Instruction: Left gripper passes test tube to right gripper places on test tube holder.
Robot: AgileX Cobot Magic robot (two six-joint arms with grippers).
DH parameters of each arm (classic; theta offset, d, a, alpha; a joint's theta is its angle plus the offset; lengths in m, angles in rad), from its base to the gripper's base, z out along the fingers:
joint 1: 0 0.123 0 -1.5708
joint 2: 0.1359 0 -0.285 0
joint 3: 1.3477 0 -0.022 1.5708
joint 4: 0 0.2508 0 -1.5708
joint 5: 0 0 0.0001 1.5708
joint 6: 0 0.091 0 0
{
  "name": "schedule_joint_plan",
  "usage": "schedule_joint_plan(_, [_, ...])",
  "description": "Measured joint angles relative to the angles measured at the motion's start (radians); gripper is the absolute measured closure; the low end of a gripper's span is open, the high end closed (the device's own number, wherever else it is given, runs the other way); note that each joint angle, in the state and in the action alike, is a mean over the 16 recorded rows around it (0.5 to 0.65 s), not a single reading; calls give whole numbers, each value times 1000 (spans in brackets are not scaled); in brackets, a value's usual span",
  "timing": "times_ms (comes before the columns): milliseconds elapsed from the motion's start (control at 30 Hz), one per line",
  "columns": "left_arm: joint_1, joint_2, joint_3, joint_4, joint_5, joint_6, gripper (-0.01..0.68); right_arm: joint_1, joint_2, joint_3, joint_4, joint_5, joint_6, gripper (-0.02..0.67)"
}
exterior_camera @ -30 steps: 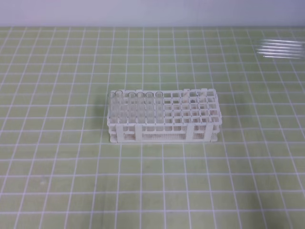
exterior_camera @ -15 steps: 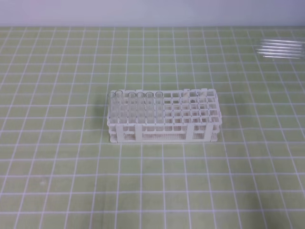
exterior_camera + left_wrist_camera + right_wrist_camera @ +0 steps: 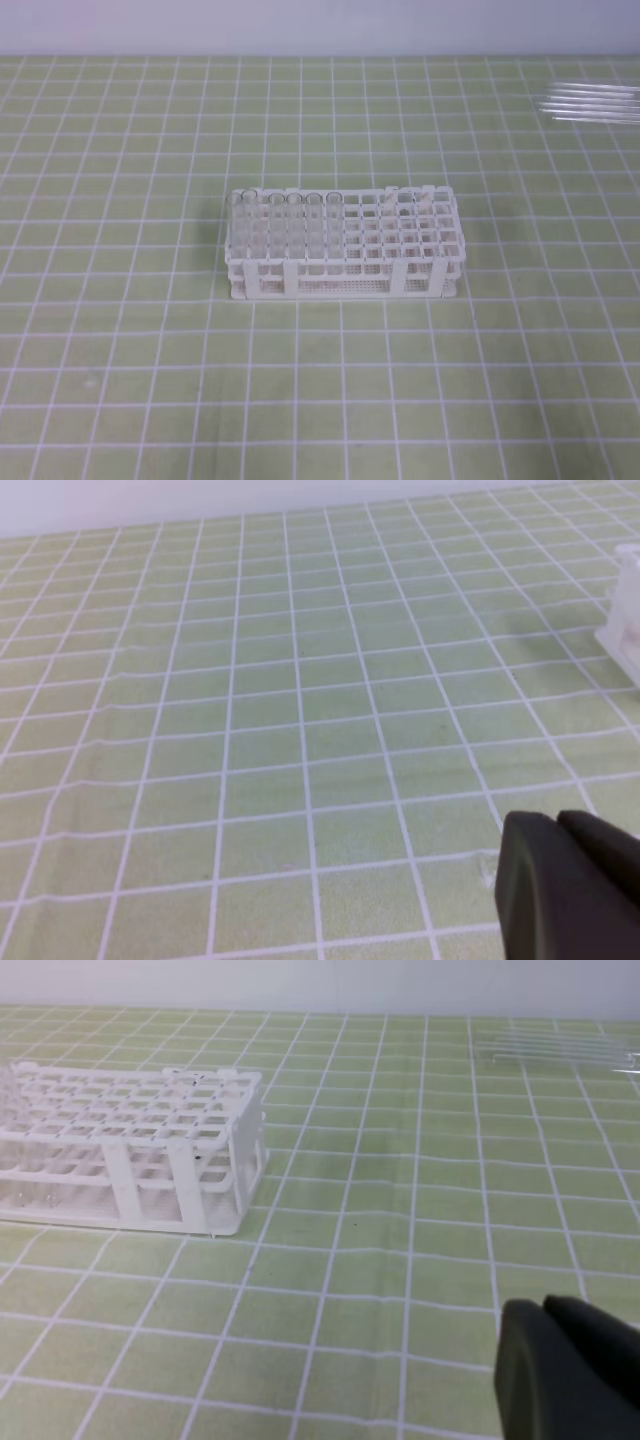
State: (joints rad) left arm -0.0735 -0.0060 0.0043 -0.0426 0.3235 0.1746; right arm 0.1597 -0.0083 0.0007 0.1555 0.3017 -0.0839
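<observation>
Nothing on the mat has shifted against the earlier overhead frames — rack and loose tubes lie where they lay, and neither arm enters the overhead view. Nearest the cameras, the left gripper shows only as a dark tip low in its own wrist view, jaws together on nothing, above bare green gridded mat; the right gripper reads the same in its view, closed and empty. Mid-field, the test tube holder stands square on the mat, with several clear tubes upright in its left-hand holes and the right-hand holes vacant. Farthest back, at the right rear of the mat, a small group of clear tubes lies flat side by side; the test tube to be passed is judged to be one of these, well apart from the rack and from both grippers. Handling assessment: thin glass, light, rigid, smooth and prone to roll — brittle under a hard pinch. A hold across the upper barrel near the rim would leave the lower length free for the receiving gripper. Which end carries the rim cannot be told at this range.
</observation>
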Motion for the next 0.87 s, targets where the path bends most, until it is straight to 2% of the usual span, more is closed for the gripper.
schedule_joint_plan(867, [0,-2,0,0,-1,0,674,0,2,0,0,0,0,666])
